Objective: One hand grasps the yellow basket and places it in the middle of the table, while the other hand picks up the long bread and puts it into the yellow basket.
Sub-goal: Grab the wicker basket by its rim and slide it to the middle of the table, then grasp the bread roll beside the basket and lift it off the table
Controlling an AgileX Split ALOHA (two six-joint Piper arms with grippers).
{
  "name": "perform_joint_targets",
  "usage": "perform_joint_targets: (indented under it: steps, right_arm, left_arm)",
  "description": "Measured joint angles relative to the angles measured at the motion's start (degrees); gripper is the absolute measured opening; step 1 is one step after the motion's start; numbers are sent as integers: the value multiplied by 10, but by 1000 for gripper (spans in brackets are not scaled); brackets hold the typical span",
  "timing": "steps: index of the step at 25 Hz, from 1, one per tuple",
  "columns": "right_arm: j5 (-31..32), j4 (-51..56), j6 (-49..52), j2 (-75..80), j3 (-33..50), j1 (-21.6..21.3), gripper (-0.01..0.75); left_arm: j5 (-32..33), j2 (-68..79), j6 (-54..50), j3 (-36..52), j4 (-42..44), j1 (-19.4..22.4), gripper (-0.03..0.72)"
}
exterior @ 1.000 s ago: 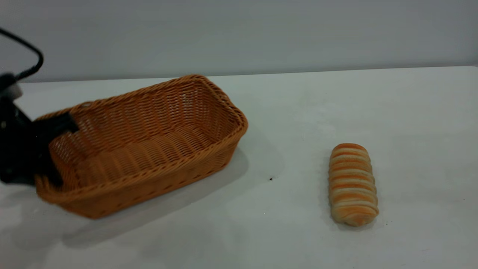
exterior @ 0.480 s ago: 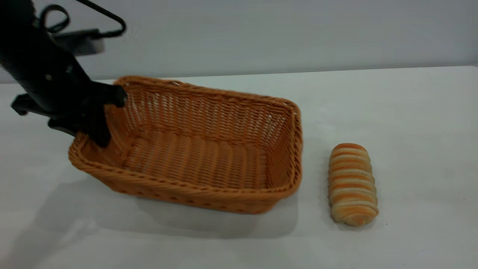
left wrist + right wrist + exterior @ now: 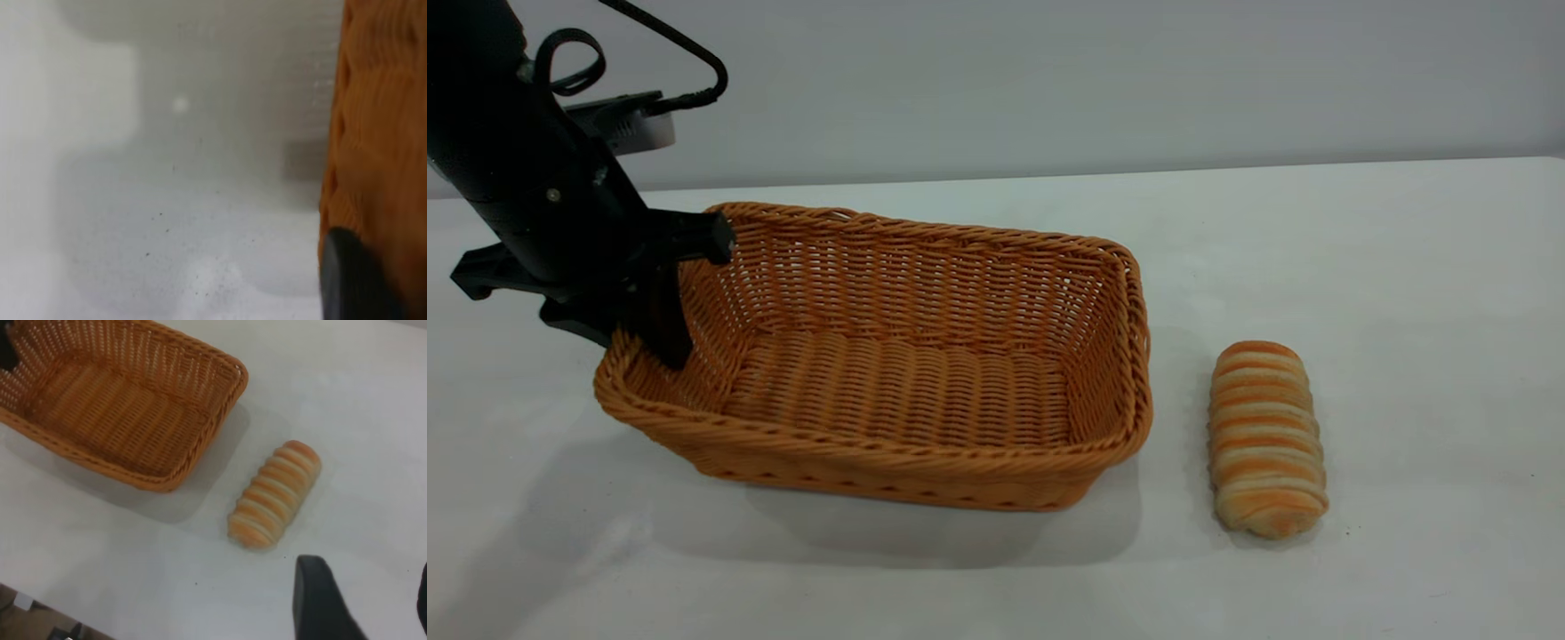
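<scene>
The yellow basket [image 3: 925, 462] stands on the white table [image 3: 1405, 267], left of middle, with its long side across the view. My left gripper [image 3: 654, 311] is shut on the braided rim of its left end, one finger inside and one outside. In the left wrist view a dark finger [image 3: 350, 280] lies against the orange wicker wall [image 3: 380, 133]. The long bread [image 3: 1267, 436] lies on the table just right of the basket, apart from it. In the right wrist view my right gripper [image 3: 373, 603] is open and empty above the table, short of the bread [image 3: 273, 493] and the basket [image 3: 200, 453].
A grey wall runs behind the table's far edge. The left arm's black cable [image 3: 685, 53] loops above the basket's left end. The table's near edge [image 3: 40, 580] shows in the right wrist view.
The left gripper has carried the basket to the right and turned it so that its long side runs across the table, then lowered it slightly. The bread has not moved.
</scene>
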Motion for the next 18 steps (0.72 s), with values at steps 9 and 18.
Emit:
perform_joint_targets:
  steps: [9, 18]
  right_arm:
    - [0, -1, 0, 0, 0, 0, 399]
    - [0, 0, 0, 0, 0, 0, 399]
  left_arm:
    - [37, -21, -3, -3, 11, 1, 589]
    - [92, -177, -3, -3, 59, 1, 547]
